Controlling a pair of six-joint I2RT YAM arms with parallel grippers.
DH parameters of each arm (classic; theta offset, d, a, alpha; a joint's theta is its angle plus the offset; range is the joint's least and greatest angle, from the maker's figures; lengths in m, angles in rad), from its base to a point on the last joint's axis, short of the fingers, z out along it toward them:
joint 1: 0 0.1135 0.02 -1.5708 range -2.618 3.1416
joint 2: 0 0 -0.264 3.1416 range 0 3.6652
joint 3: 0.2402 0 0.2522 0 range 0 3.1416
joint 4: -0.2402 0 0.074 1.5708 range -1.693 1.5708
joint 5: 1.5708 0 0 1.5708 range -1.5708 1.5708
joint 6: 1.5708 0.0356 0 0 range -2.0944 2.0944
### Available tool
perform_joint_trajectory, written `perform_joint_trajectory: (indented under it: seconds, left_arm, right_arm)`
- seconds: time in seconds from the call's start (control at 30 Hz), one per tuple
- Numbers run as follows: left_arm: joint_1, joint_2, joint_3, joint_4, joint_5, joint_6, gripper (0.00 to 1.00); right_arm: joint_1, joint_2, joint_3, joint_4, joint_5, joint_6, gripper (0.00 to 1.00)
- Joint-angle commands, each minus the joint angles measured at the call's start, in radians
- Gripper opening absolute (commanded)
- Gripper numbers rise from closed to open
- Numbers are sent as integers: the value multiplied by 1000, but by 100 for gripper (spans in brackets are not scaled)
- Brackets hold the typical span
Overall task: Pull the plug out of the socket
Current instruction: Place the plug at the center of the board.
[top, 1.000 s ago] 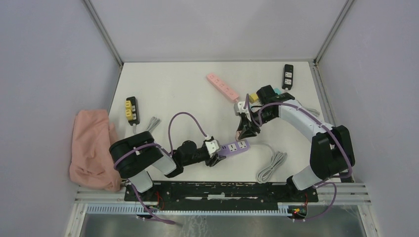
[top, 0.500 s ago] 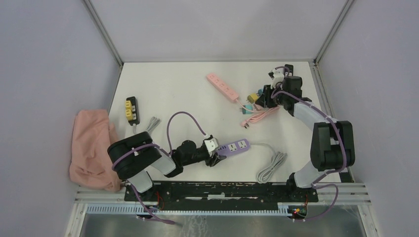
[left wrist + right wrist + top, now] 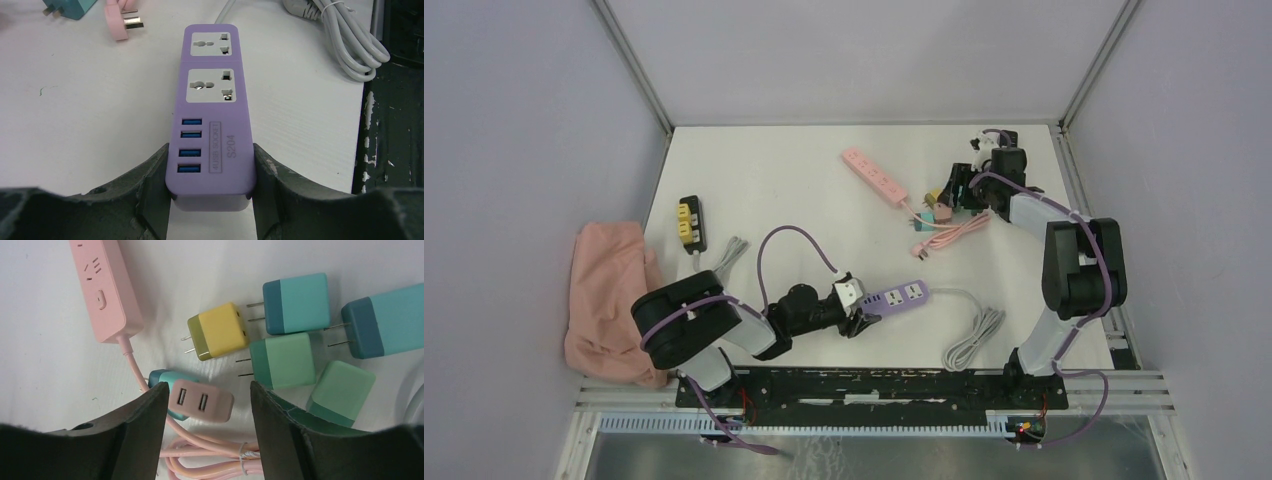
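Left end effector [image 3: 211,152]: both dark fingers are pressed against the long sides of the purple plastic power strip [image 3: 212,110], pinching it at the end that carries four blue USB ports. The strip lies flat on the white worktop [image 3: 774,190] near the front edge. Its two universal sockets face up, with their holes in plain sight. A white cable runs from its far end to a tied white cable bundle [image 3: 345,40] lying beside it.

Right end effector [image 3: 209,390]: fingers spread, low over the far right of the worktop and well apart from the purple strip. A pink two-port USB adapter [image 3: 200,401] lies between them. It sits against or just beside one finger, with a clear gap to the other, so it is not pinched. It rests partly over a teal plug block [image 3: 162,376].

Close round it lie:
- a yellow cube charger [image 3: 220,330]
- two blue-teal cube chargers [image 3: 297,302]
- two green cube chargers [image 3: 282,360]
- a coiled pink cord [image 3: 200,460]

The cord leads to a long pink power strip [image 3: 105,290] beside the group.

At the left of the worktop stands a black-and-yellow socket block [image 3: 690,222]. A crumpled pink cloth [image 3: 609,300] lies past the left edge.
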Motion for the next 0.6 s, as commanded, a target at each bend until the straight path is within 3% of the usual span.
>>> perform_joint_trajectory:
  seconds: [0.0,0.13,0.27,0.4,0.57]
  left_arm:
    - [6,-40,8,40,16,-21,3]
    - [7,-67,13,-4,30,-4,3]
    - [7,-88,12,-26,34,10,3]
    - [9,-107,15,-50,41,20,3]
    - [12,-134,24,-81,44,21,3]
  right_arm:
    - [-2,-72,40,0,8,-68,67]
    - [-16,-173,24,-59,-142,-241,68]
    - [-18,-276,22,-262,-487,-551,67]
    - [-18,-314,24,-574,-837,-973,67]
    - [13,-324,48,-944,-927,-1439,81]
